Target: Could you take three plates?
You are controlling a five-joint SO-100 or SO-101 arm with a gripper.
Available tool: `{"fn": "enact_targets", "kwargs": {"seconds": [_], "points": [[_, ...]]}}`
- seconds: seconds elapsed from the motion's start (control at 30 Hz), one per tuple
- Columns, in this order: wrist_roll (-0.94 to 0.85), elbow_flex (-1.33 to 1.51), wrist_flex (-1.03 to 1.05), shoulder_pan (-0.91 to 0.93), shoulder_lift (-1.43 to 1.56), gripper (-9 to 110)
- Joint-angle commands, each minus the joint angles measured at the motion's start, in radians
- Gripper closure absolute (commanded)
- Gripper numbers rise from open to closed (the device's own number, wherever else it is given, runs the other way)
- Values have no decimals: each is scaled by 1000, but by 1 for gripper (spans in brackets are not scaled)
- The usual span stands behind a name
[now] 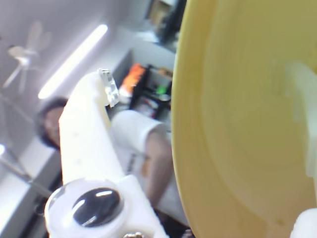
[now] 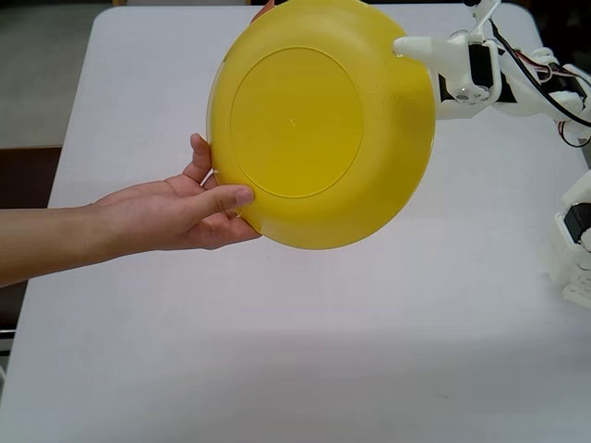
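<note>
While we look down on the white table [image 2: 277, 369] in the fixed view, we see one yellow plate [image 2: 323, 120] held up in the air above it, tilted so that its underside faces us. Nothing lies in the plate that we can see, since only its bottom shows here. The edge of what looks like a red plate shows behind it at the top.

At about eight o'clock on the plate's rim, a person's hand [image 2: 185, 217] reaches in from the left edge of the picture. Its thumb lies across the underside of the plate and the fingers go behind the rim, so the hand is pinching the plate's edge.

At about two o'clock on the rim, the white gripper [image 2: 406, 46] of the robot arm [image 2: 517, 88] meets the plate. One white finger [image 2: 429, 48] lies over the edge. From this view we cannot tell whether the jaws grip the rim or only touch it.

From the wrist view, the plate [image 1: 237, 129] fills the right half of the picture, showing its hollow inner face, which looks bare. One white finger [image 1: 86, 134] stands apart from the plate on the left, with open space between. A pale shape at the right edge lies on the plate's inner face. Behind, blurred, we make out a person in a white shirt [image 1: 131, 134] and a ceiling light [image 1: 74, 59].
</note>
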Motion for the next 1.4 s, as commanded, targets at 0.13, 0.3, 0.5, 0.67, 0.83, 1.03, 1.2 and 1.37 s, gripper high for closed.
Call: {"fn": "enact_targets", "kwargs": {"seconds": [0.13,0.3,0.5,0.67,0.83,1.03,1.2,1.37], "points": [[-25,-23,110,123,64,63],[-61,2,120,201,72,66],[8,2,158,391,-8,88],[17,-94,258,534,-172,102],[-26,-256,341,634,-379,102],[-72,-506,396,703,-575,90],[-74,-558,413,719,-623,77],[-64,-630,413,718,-695,71]]}}
